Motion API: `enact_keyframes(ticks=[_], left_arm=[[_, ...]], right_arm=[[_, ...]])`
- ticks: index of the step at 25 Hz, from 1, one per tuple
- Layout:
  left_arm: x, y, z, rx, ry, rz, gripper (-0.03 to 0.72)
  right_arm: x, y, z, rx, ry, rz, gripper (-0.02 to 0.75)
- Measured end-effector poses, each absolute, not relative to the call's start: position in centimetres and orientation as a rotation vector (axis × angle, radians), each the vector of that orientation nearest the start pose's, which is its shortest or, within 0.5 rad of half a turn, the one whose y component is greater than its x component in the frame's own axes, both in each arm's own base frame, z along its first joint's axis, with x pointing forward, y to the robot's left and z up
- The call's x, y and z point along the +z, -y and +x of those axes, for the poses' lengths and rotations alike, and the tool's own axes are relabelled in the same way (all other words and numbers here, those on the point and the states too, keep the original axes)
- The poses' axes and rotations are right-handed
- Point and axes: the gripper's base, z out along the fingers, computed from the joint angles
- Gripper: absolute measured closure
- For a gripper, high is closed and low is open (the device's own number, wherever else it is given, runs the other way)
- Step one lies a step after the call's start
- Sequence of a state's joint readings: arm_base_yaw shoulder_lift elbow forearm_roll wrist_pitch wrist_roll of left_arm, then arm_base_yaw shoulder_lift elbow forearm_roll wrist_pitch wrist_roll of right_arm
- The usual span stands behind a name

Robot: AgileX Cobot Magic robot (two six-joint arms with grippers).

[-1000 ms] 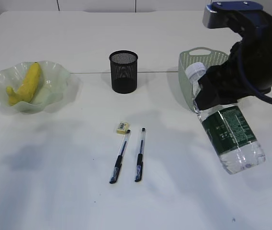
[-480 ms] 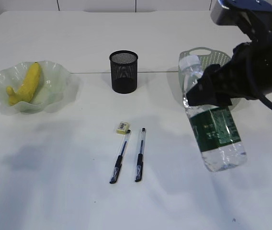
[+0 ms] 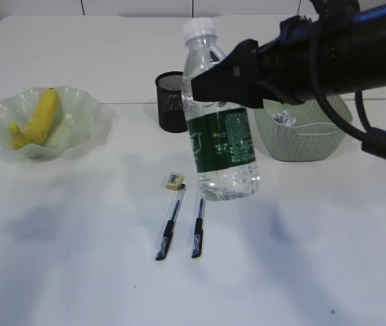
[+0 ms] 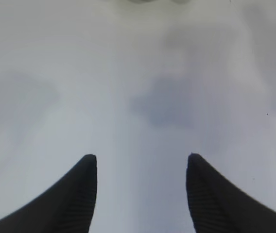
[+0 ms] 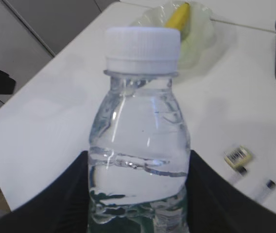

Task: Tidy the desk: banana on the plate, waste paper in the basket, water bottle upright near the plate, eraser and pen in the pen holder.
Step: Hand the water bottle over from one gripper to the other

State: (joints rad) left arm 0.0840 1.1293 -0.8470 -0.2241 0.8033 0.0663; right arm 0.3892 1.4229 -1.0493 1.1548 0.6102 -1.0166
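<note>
A clear water bottle [image 3: 221, 136] with a white cap and green label hangs upright above the desk, over the upper ends of two pens [image 3: 170, 223] [image 3: 198, 227]. My right gripper [image 3: 203, 85] [image 5: 138, 162] is shut on the bottle [image 5: 140, 121] at its shoulder. A small eraser [image 3: 174, 180] [image 5: 237, 156] lies beside the pens. The banana [image 3: 40, 117] rests in the wavy glass plate [image 3: 91, 102] at the left. Crumpled waste paper [image 3: 285, 119] sits in the green basket [image 3: 302, 139]. The black mesh pen holder [image 3: 169, 102] stands partly behind the bottle. My left gripper [image 4: 141, 158] is open over bare desk.
The white desk [image 3: 57, 258] reaches from the plate to the basket. My right arm [image 3: 336, 58] stretches across from the right, above the basket. A desk seam runs behind the plate and pen holder.
My right arm has swung the bottle left and upward, from tilted in front of the basket to upright above the pens. The left gripper shows no change.
</note>
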Motion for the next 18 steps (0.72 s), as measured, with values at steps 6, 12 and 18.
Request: enact_keyframes(ticks=[6, 12, 18], left_arm=[[29.3, -0.3, 21.5, -0.209, -2.545, -0.161, 0.276], [29.3, -0.4, 21.5, -0.207, -2.541, -0.162, 0.276], [29.6, -0.4, 21.9, -0.207, -2.483, -0.173, 0.276]], right_arm=[[32.6, -18.0, 27.8, 1.034, -1.863, -0.782, 0.353], [33.6, -19.0, 28.5, 1.108, -1.742, -0.867, 0.353], [34.8, -19.3, 28.3, 1.142, -1.66, -0.931, 0.354]])
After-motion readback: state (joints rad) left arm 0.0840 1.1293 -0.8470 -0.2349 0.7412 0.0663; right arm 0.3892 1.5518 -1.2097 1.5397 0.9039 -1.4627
